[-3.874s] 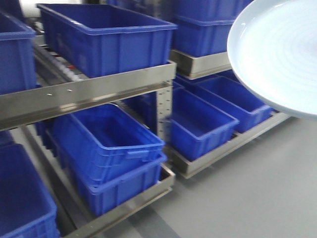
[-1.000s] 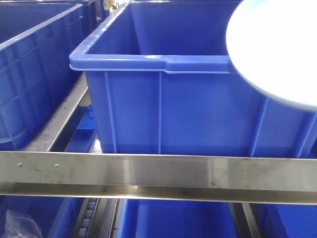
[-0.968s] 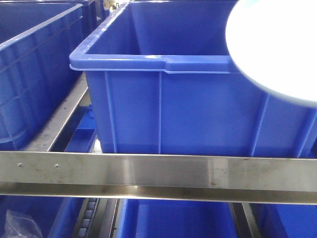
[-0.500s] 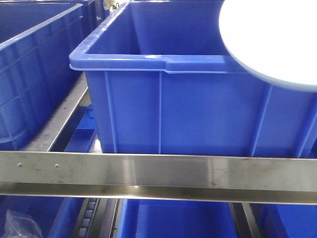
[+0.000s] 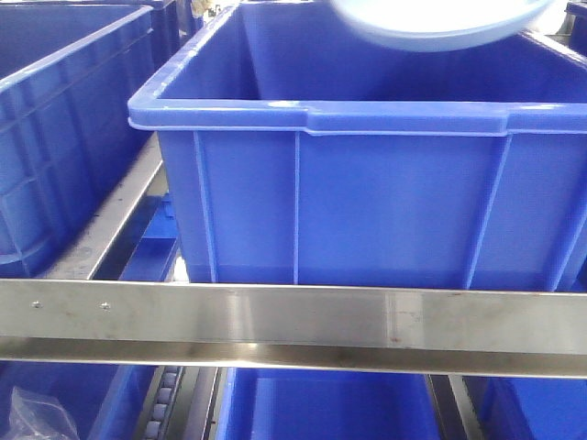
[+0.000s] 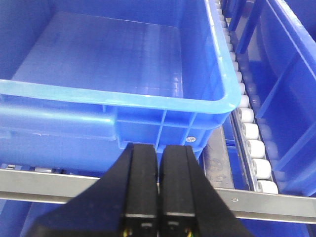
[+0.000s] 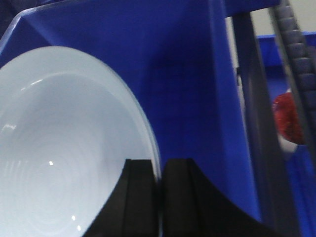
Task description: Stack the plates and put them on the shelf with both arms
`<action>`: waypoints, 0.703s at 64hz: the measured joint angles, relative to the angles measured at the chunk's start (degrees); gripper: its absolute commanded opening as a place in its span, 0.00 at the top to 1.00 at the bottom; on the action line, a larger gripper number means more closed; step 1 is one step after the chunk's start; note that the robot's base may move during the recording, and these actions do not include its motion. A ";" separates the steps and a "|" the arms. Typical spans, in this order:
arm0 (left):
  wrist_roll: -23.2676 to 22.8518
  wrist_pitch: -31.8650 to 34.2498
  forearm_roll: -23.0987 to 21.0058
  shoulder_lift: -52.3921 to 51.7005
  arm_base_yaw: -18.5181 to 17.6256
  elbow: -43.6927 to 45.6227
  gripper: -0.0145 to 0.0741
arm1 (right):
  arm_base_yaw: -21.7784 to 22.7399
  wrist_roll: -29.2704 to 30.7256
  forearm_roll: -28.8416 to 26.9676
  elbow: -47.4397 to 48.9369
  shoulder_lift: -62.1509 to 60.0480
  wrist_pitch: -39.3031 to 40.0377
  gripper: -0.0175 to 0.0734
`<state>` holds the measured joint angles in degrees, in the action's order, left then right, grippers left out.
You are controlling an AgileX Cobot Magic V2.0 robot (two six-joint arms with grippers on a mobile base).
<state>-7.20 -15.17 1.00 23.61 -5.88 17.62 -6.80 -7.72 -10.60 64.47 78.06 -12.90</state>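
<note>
While the plate (image 7: 64, 148) is hanging tilted inside the big blue bin (image 5: 367, 192), the right gripper (image 7: 158, 197) is letting go of its rim, one black finger (image 7: 138, 197) lying on the pale glossy inner face and the other behind the edge, so the jaws are opening around the thin rim. Most of the plate is spreading out to the left of that gripper and ahead of it, its faint concentric rings catching the light. Whether one plate or two stacked ones are sitting in the grip cannot be told from the rim seen here. From the front-facing view the plate (image 5: 440, 23) is showing only as a blurred pale arc at the top edge, above the bin's open mouth and past its near wall.

Beyond the right gripper the dark blue inner wall of the bin is rising, and to its right a grey roller track (image 7: 296, 64) is running away, with a red object (image 7: 288, 118) just beside it.

The left gripper (image 6: 159, 192) is holding nothing, its two black fingers (image 6: 140, 187) standing slightly apart. Ahead of it a blue bin's near wall and rim (image 6: 148, 98) are standing, the bin's floor bare. Below it a steel shelf rail (image 6: 276, 207) is crossing, and to its right a row of white rollers (image 6: 252, 138) is running between this bin and a neighbouring blue bin (image 6: 291, 74).
</note>
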 measured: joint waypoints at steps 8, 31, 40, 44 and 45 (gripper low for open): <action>0.00 0.00 0.00 0.00 0.00 0.00 0.74 | -2.85 -0.10 -0.56 5.85 6.95 0.41 0.16; 0.00 0.00 0.00 0.00 0.00 0.00 0.74 | -4.65 -0.10 -0.61 8.42 8.95 -3.30 0.43; 0.00 0.00 0.00 0.00 0.00 0.00 0.74 | -4.65 -0.10 -0.61 2.28 2.10 -4.39 0.81; 0.00 0.00 0.00 0.00 0.00 0.00 0.74 | -4.65 -0.21 -0.61 -2.50 -2.72 -3.00 0.77; 0.00 0.00 0.00 0.00 0.00 0.00 0.74 | -4.65 -0.21 -0.61 -4.09 -4.33 -2.58 0.77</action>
<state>-7.20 -15.17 1.00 23.61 -5.88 17.62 -11.45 -7.94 -11.20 60.38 73.74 -15.48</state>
